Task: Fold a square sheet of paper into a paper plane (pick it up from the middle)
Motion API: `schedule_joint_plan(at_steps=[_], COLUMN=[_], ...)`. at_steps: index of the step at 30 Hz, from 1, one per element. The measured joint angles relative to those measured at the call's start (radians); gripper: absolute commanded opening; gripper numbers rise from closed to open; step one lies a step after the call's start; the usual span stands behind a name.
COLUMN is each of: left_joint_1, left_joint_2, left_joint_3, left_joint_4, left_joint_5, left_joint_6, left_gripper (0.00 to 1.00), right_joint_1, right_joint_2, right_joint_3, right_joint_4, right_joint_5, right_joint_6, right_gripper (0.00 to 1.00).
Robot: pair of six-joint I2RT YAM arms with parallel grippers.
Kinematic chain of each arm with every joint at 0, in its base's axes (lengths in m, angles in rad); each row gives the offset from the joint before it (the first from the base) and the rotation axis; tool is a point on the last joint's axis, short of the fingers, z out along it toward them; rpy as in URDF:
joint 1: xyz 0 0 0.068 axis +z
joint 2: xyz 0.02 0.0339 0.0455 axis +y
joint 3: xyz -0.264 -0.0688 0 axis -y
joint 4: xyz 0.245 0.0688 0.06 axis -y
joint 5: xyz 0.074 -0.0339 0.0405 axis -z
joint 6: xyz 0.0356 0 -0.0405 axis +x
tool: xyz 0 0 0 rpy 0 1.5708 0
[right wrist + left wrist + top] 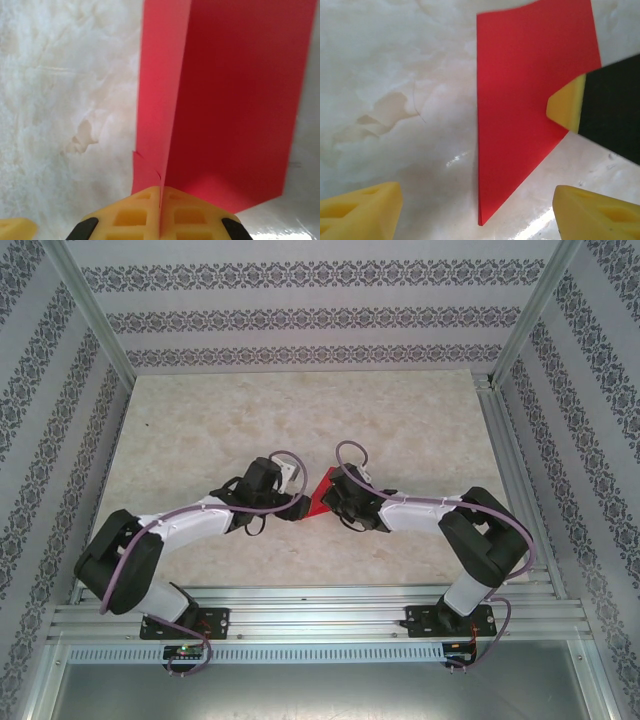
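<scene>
Yellow ribbed pads of my right gripper [161,210] were pressed together on one edge of the thin bright red square sheet of paper [235,100], near the middle of the pale marbled worktop [395,60]. Several creases seemed made, for two layers met along a fold. The narrow pointed plane was not yet formed, so I judged that a few folds remained. My left gripper [480,212] was spread wide around the sheet's pointed corner and grasped nothing.
</scene>
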Motion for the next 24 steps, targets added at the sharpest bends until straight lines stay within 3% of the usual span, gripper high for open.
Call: schedule_joint_plan(at_steps=[10, 24], left_joint_1=[-0.056, -0.057], left_joint_2=[0.007, 0.144], left_joint_3=[-0.032, -0.121], left_joint_4=[0.136, 0.341], left_joint_5=[-0.010, 0.089], left_joint_6=[0.097, 0.341], left_gripper=[0.80, 0.59], right_joint_1=[-0.001, -0.029], right_joint_2=[0.000, 0.011], right_joint_3=[-0.034, -0.081], right_joint_4=[0.068, 0.185], right_joint_5=[-0.012, -0.105], right_joint_6=[0.122, 0.238], right_gripper=[0.00, 0.00])
